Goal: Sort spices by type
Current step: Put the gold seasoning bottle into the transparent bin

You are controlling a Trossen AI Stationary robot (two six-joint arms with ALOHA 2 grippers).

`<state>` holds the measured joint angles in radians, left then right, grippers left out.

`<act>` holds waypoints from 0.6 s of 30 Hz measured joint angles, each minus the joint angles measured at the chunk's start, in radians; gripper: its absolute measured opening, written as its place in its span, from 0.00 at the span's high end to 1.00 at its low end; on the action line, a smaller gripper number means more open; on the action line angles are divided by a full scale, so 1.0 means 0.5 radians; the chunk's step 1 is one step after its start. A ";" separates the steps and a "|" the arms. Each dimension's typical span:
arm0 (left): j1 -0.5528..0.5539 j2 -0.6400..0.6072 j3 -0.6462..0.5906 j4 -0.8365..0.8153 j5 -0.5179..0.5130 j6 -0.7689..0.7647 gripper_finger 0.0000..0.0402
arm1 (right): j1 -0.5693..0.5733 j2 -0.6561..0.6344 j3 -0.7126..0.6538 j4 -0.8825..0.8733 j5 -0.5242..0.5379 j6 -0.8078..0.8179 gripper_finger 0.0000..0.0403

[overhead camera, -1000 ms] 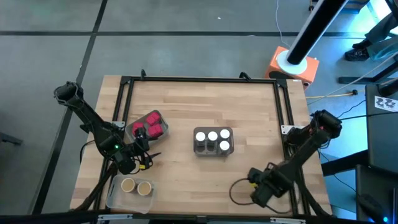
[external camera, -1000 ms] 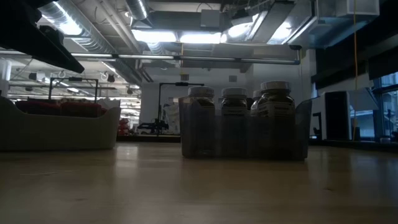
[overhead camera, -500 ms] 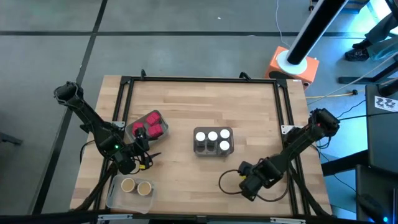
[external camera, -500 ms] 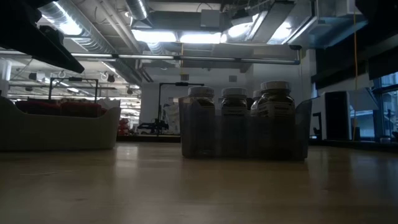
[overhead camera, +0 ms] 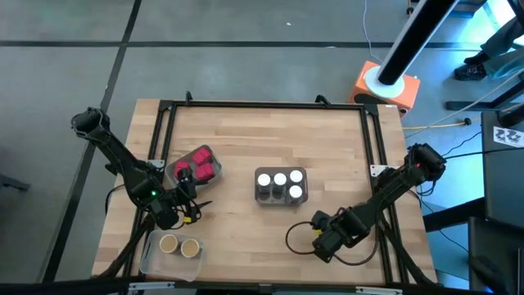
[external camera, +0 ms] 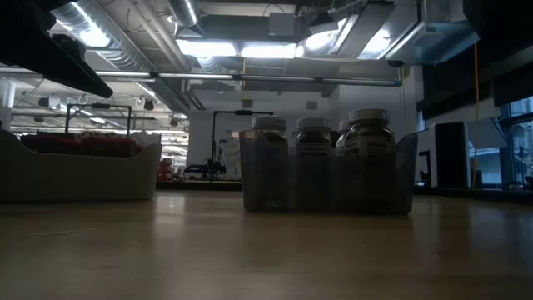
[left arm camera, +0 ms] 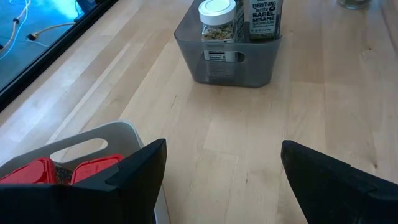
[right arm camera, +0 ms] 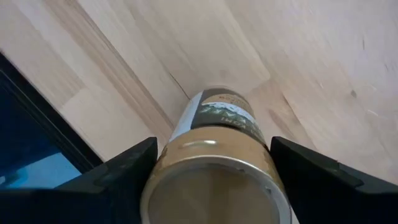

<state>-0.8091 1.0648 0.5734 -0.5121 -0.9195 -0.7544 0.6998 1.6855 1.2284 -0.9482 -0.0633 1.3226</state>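
Note:
My right gripper point(overhead camera: 322, 239) is near the table's near edge, right of the middle, shut on a round jar with a tan-brown lid point(right arm camera: 214, 134). The high view hides that jar under the gripper. My left gripper point(overhead camera: 193, 206) hangs open over bare wood beside the white tray point(overhead camera: 182, 157) holding red packets point(overhead camera: 201, 166). A grey tray point(overhead camera: 281, 197) in the table's middle holds four white-lidded jars point(overhead camera: 279, 179). A clear tray point(overhead camera: 155, 256) at the near left corner holds two tan-lidded jars point(overhead camera: 178, 245), standing on their bases. My right gripper pinches the jar at its lid end point(right arm camera: 163, 163), one dark finger point(right arm camera: 118, 174) on each side of the round lid. The fingers come from nearly straight above, lying along the jar. Its base point(right arm camera: 214, 94) points down toward the wood; I cannot tell whether it touches.
A black frame rail point(overhead camera: 377, 156) runs along the table's right side, close to my right arm. A black cable loops on the wood point(overhead camera: 291, 239) beside the right gripper. Bare wood point(overhead camera: 246, 229) lies between the clear tray and the right gripper.
My right gripper has moved toward the table's left and slightly toward the far edge, most of it in the first half second. The left arm and all three trays have stayed put.

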 joint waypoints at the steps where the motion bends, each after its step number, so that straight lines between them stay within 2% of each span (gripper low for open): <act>1: 0.000 0.000 0.000 0.000 0.000 0.000 0.25 | -0.001 0.000 0.000 0.004 0.003 0.000 0.22; 11: 0.000 0.000 0.000 0.000 0.000 -0.001 0.25 | 0.000 -0.003 0.003 0.048 -0.006 0.014 0.22; 18: 0.000 0.000 0.000 0.000 0.000 0.000 0.25 | 0.002 -0.004 0.006 0.309 0.010 0.006 0.22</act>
<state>-0.8090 1.0649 0.5735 -0.5121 -0.9195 -0.7544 0.7010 1.6836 1.2314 -0.7939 -0.0580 1.3254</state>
